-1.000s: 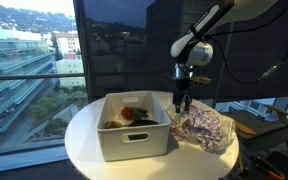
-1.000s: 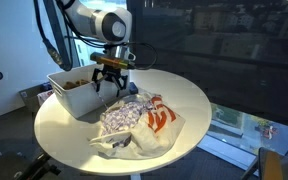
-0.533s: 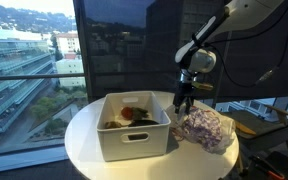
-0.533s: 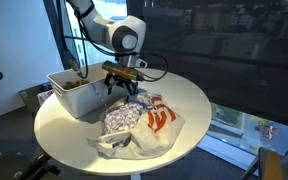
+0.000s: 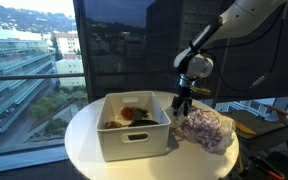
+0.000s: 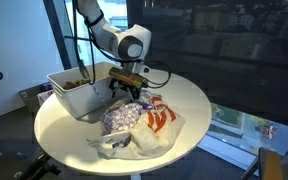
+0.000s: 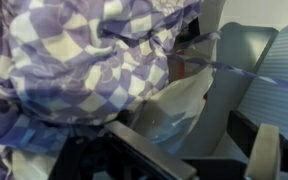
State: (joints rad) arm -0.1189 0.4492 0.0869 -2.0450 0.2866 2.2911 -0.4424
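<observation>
Under pincer (image 7: 196, 150): cloth (image 7: 84, 60) w/ edges cropped

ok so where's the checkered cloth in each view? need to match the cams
Exterior view: checkered cloth sits right of centre, just right of the white bin.
Exterior view: the cloth sits mid-frame, again just right of the bin.
Wrist view: the cloth fills the upper left, close up.
Shared landmark: the white bin beside the cloth in both exterior views; the pale wall at the wrist view's right is probably it.
</observation>
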